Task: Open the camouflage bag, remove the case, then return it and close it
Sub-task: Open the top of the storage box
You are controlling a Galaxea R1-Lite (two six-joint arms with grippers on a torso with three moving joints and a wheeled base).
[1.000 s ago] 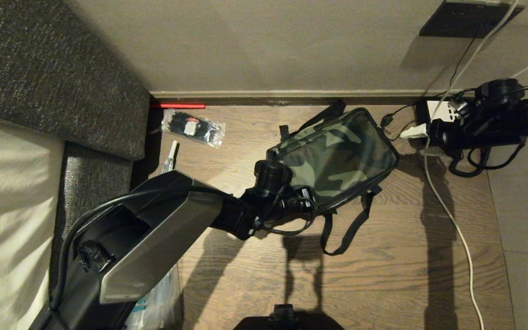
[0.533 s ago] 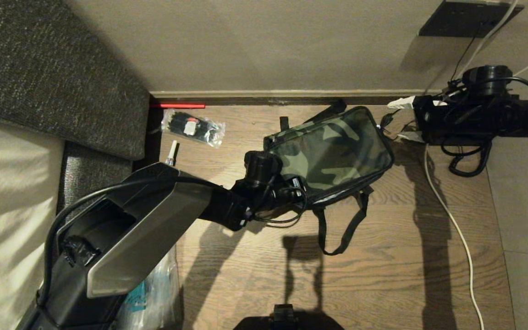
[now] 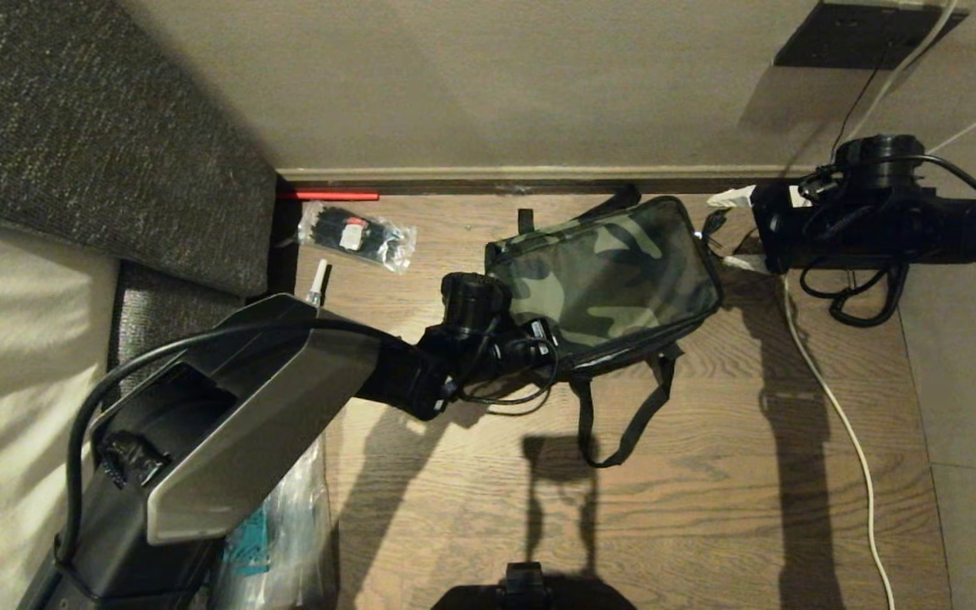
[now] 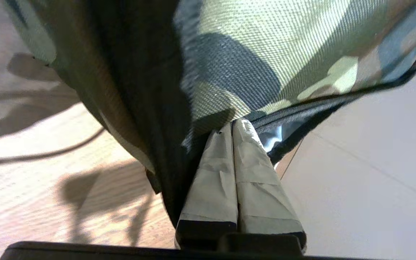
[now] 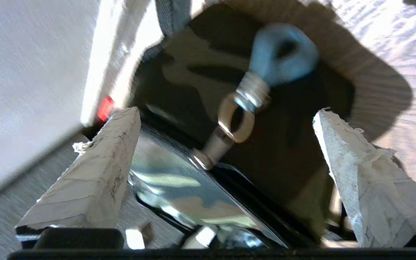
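The bag (image 3: 602, 275) lies on the wood floor (image 3: 708, 474) by the wall's skirting, its lid down. At its left end the left gripper (image 4: 232, 127) is pinched tight on the bag's black edge. A packet of cable ties (image 3: 357, 235) sits left of the bag, near the bed (image 3: 107, 144). At the bag's right end the right gripper (image 5: 226, 119) is spread wide and holds nothing, the blue loop (image 5: 284, 57) of the zipper pull between its fingers (image 5: 99, 169). The case cannot be seen.
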